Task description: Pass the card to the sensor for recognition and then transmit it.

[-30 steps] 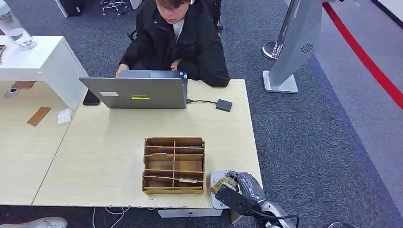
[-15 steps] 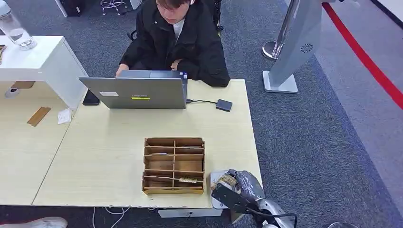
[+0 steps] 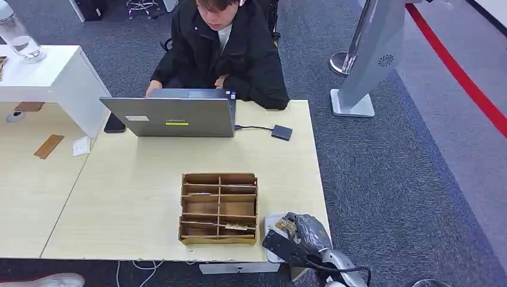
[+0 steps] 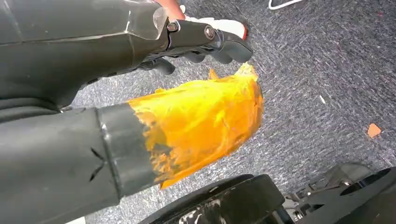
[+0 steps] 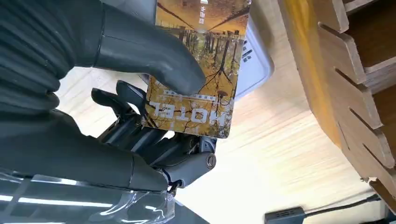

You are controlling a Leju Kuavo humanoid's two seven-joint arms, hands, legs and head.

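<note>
One card [image 5: 196, 70], printed with autumn trees and the word HOTEL, sits pinched between thumb and fingers of my right hand [image 3: 297, 234], held over the white sensor [image 5: 254, 65] at the table's [image 3: 119, 197] near right corner. My left hand [image 4: 187, 42] hangs over carpet, fingers curled on nothing. Just beside the sensor stands the wooden organizer [image 3: 219, 207].

My right hand [image 3: 297, 232] sits at the worktop's near right corner — thumb and fingers [image 5: 140, 135] pinching the card [image 5: 198, 70]; left hand [image 4: 140, 112] hangs low.
</note>
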